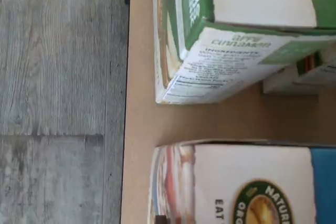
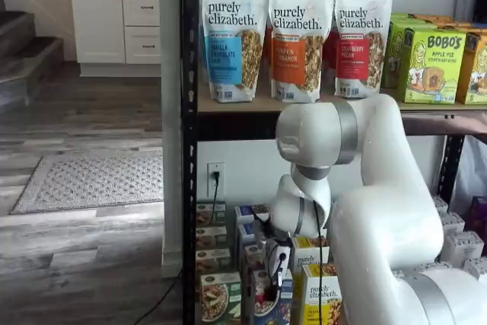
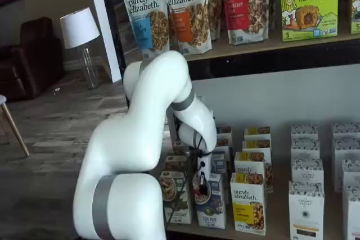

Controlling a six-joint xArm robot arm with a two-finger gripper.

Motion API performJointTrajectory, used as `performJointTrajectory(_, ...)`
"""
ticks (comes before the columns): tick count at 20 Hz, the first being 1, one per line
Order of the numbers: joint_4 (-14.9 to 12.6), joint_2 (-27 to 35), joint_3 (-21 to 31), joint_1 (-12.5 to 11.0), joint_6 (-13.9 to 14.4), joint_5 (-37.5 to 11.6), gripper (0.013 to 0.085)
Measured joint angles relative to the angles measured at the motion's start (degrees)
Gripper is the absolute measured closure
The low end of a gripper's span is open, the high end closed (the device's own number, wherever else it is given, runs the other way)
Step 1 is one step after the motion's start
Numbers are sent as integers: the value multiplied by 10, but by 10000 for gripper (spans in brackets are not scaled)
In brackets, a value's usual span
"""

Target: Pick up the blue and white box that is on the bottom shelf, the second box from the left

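Observation:
The blue and white box (image 2: 266, 300) stands at the front of the bottom shelf (image 3: 279, 217), between a green-and-white carton (image 2: 220, 297) and a yellow-and-white carton (image 2: 322, 299). In both shelf views my gripper (image 2: 272, 273) hangs straight down close by it. The black fingers reach low down at the blue and white box (image 3: 210, 206), but the arm and cable hide whether they are closed on it. The wrist view shows the blue and white box (image 1: 236, 177) close up, with the green-and-white carton (image 1: 210, 51) beside it.
More cartons stand in rows behind and to the right, among them white boxes (image 3: 306, 200). Granola bags (image 2: 297, 36) and green boxes (image 2: 430, 62) fill the upper tier. A black rack post (image 2: 189, 188) rises at the left, with grey wood floor (image 1: 58, 77) beyond the shelf edge.

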Motion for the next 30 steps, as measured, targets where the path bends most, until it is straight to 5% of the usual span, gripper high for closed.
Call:
performJointTrajectory(14,7,0,0,3,-4,2,330)
performJointTrajectory(23,5,0,0,3,-1,6,530)
performJointTrajectory(30,-10,-4,4,3,11,9,530)
